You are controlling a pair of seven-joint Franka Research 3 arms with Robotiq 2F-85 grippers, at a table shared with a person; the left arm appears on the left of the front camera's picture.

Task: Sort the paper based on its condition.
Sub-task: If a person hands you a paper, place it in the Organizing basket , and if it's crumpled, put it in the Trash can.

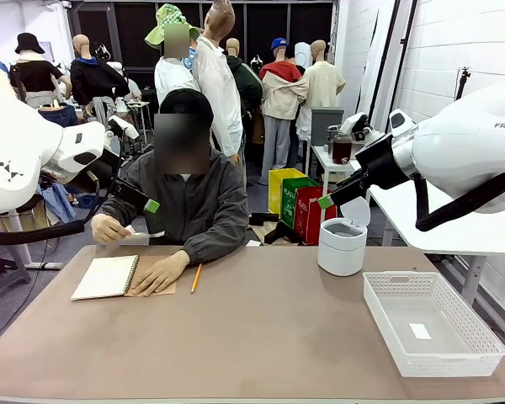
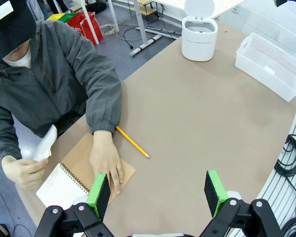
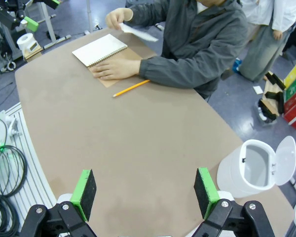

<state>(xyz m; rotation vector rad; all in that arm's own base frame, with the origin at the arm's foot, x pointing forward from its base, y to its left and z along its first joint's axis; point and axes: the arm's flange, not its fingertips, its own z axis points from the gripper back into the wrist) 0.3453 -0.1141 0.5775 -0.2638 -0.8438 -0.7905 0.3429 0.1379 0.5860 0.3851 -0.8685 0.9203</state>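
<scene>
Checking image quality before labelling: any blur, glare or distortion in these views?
Front view: even light, sharp, no glare on the table. Left wrist view: wide-angle curves the table edge; the paper looks soft. Right wrist view: same curving, white bin sharp.

The dark letters "FRAN" stand on the white right arm point(image 1: 467, 147), cut by the picture's edge

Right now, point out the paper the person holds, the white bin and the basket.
paper point(image 3: 138, 33), right wrist view, sheet's middle.
white bin point(image 1: 342, 250), front view, body.
basket point(image 1: 450, 364), front view, near wall.
</scene>
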